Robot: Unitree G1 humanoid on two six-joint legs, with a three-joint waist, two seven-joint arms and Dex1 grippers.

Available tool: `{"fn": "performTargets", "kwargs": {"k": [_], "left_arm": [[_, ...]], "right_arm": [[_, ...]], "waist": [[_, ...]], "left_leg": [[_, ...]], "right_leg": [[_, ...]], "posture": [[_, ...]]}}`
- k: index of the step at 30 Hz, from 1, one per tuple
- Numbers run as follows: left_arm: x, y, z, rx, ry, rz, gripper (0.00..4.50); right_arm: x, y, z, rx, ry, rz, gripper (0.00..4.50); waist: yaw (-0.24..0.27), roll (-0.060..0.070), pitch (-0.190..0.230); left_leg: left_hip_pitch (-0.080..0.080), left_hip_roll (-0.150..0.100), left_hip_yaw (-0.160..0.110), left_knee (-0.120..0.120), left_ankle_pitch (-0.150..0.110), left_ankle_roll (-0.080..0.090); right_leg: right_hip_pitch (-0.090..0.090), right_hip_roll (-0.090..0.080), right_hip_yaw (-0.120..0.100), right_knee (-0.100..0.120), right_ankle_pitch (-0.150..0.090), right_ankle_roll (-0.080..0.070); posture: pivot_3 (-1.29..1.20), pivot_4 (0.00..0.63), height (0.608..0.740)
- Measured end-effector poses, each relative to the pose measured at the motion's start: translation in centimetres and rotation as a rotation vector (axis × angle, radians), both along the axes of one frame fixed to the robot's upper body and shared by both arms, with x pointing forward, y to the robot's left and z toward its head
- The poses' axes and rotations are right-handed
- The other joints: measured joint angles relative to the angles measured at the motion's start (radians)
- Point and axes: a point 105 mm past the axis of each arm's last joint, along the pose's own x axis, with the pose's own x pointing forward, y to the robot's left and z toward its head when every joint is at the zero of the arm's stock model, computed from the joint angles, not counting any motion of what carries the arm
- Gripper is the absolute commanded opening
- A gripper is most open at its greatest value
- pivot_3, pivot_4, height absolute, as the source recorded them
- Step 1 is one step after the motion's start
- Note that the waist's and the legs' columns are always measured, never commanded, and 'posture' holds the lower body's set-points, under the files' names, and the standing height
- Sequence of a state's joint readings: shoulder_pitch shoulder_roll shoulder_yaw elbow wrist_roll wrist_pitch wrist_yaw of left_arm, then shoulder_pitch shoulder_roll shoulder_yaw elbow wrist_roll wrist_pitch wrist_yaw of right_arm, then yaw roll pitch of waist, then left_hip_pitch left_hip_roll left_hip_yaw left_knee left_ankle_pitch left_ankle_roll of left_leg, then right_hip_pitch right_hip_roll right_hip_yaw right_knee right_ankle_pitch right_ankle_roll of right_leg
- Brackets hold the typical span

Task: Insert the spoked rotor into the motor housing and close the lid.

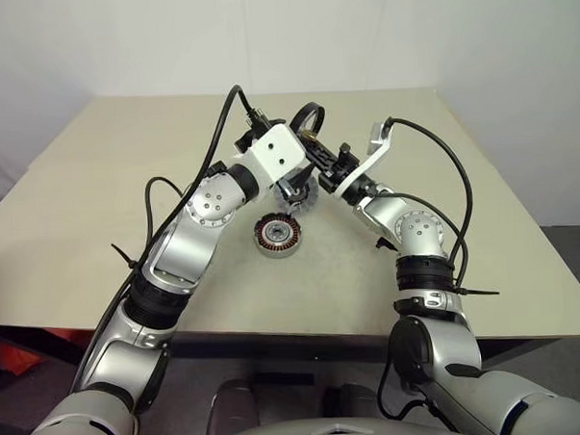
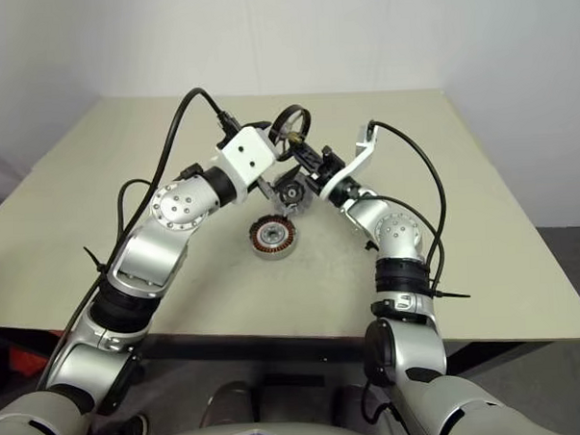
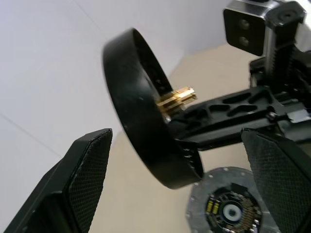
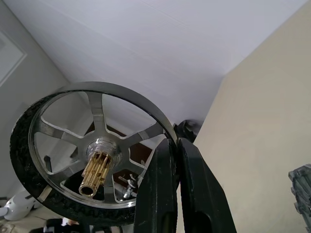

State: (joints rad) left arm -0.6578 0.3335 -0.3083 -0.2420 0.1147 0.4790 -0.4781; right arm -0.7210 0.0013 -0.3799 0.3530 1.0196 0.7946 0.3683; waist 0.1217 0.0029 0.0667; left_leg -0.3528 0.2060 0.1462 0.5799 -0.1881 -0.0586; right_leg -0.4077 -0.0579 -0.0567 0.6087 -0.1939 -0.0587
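Right wrist view: right gripper pinches the spoked rotor rim; left gripper spread wide

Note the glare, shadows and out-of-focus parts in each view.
Left eye view: even light, soft shadow beneath the motor housing. Right wrist view: bright reflections on the spoked rotor rim and spokes. Left wrist view: near fingers soft, the lid below fairly sharp.

Beige square table, matte top, set against plain white walls on the far and left sides. Dark grey floor at right. Even, soft light, faint shadows.
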Motion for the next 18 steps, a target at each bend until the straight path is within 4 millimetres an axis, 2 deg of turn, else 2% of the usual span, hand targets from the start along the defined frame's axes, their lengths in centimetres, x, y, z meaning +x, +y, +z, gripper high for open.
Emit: {"fn": "performTargets", "kwargs": {"k": [6, 13, 16, 18], "left_arm": [[-0.04, 0.09, -0.07, -0.014, 0.016, 0.001, 1.91], [0.02, 0.3, 0.04, -0.014, 0.013, 0.007, 1.91], [0.02, 0.3, 0.06, -0.015, 0.012, 0.007, 1.34], [0.07, 0.43, 0.17, -0.023, 0.012, 0.011, 0.76]], "right_arm": [[0.0, -0.01, 0.0, 0.0, 0.0, 0.0, 0.18], [0.01, -0.02, -0.03, -0.004, 0.0, -0.001, 0.18], [0.02, -0.04, -0.03, -0.005, -0.001, -0.002, 0.18], [0.01, -0.1, 0.04, -0.001, -0.007, -0.002, 0.18]], "waist": [[0.0, 0.0, 0.0], [0.0, 0.0, 0.0], [0.0, 0.0, 0.0], [0.0, 0.0, 0.0]], "left_leg": [[0.0, 0.0, 0.0, 0.0, 0.0, 0.0], [0.0, 0.0, 0.0, 0.0, 0.0, 0.0], [0.0, 0.0, 0.0, 0.0, 0.0, 0.0], [0.0, 0.0, 0.0, 0.0, 0.0, 0.0]], "right_leg": [[0.0, 0.0, 0.0, 0.0, 0.0, 0.0], [0.0, 0.0, 0.0, 0.0, 0.0, 0.0], [0.0, 0.0, 0.0, 0.0, 0.0, 0.0], [0.0, 0.0, 0.0, 0.0, 0.0, 0.0]], "posture": [[0.0, 0.0, 0.74], [0.0, 0.0, 0.74], [0.0, 0.0, 0.74], [0.0, 0.0, 0.74]]}}
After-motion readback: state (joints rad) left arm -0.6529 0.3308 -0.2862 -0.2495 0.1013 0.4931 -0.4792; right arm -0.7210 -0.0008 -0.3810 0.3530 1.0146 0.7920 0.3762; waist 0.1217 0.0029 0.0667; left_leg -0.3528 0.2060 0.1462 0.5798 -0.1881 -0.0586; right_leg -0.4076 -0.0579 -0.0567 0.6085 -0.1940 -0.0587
